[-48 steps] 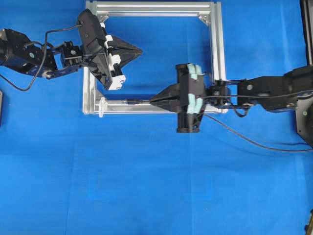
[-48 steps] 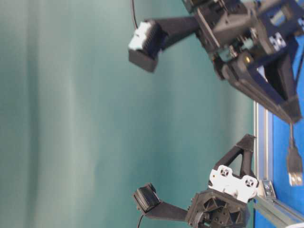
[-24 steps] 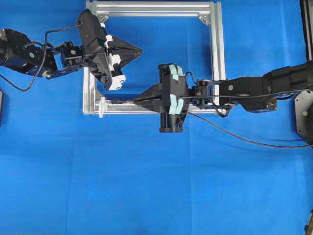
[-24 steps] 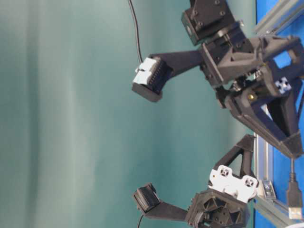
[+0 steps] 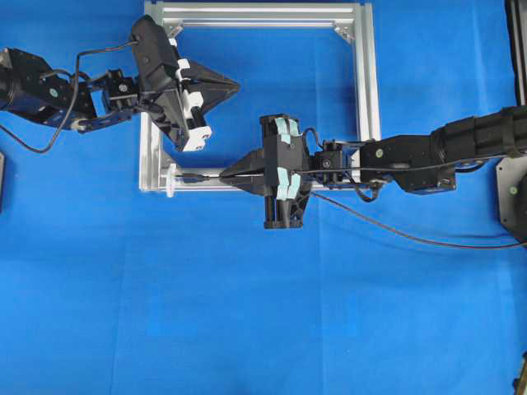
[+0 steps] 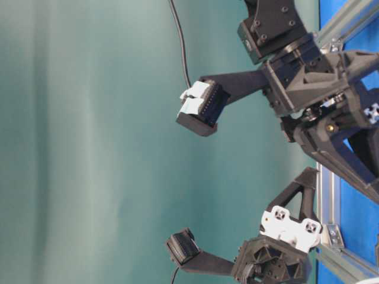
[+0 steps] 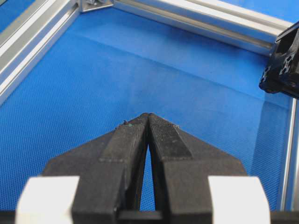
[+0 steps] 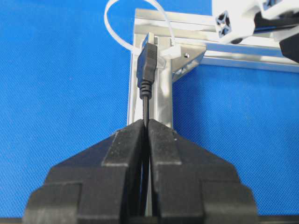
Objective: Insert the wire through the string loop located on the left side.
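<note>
Right claw is gripping the wire, its plug tip sitting just before the string loop. Left claw is clenched empty. Advance straight, keeping the plug centred.

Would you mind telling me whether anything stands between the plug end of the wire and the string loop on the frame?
Nothing visible does. In the right wrist view the wire, pinched by the right gripper, points straight at the string loop above the frame corner. The left gripper sits off to one side.
</note>
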